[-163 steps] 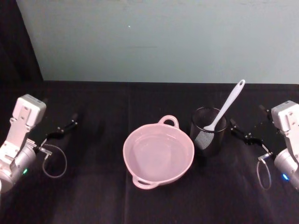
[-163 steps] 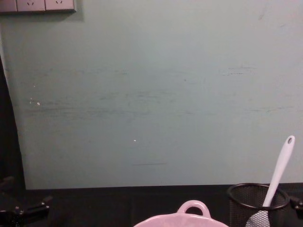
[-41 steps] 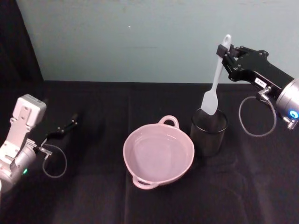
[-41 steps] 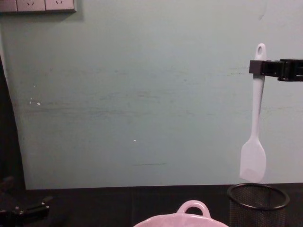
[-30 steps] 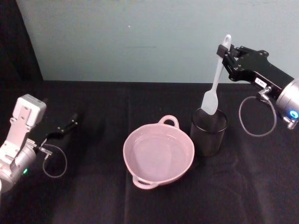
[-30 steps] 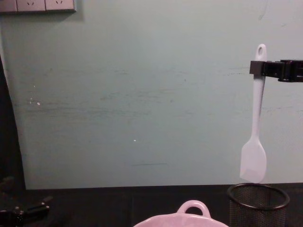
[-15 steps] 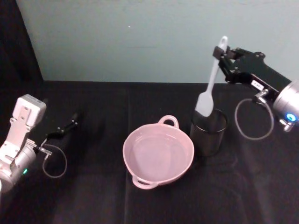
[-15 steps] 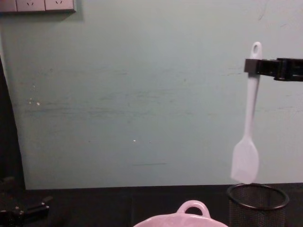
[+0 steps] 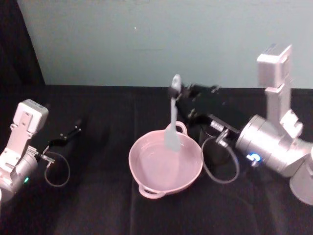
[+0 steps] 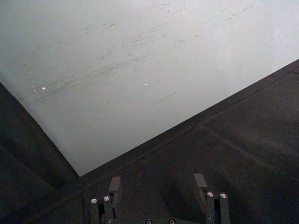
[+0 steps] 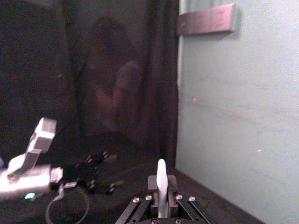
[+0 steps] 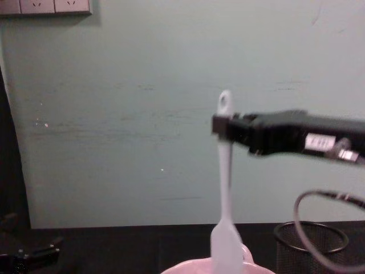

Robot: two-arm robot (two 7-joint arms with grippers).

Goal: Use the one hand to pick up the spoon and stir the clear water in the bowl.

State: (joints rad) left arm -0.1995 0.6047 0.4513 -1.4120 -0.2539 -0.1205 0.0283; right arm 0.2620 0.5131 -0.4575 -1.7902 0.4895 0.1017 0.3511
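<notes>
My right gripper [image 9: 177, 98] is shut on the upper handle of the white spoon [image 9: 172, 120], just below its oval hole. The spoon hangs upright with its flat head over the far side of the pale pink bowl [image 9: 135, 155], which holds clear water. Whether the head touches the water I cannot tell. In the chest view the spoon [image 12: 224, 188] drops from the gripper [image 12: 223, 129] toward the bowl's rim [image 12: 185, 267]. The right wrist view has the handle tip [image 11: 161, 179] clamped between the fingers. My left gripper [image 9: 71, 132] is parked at the far left, open [image 10: 157, 184] and holding nothing.
A black wire-mesh cup [image 9: 214, 149] stands just right of the bowl, partly behind my right arm; its rim is in the chest view too [image 12: 311, 238]. Black cloth covers the table, and a pale green wall closes off the back.
My right gripper has carried the spoon left and lower, from above the mesh cup to above the pink bowl. The left arm has stayed put.
</notes>
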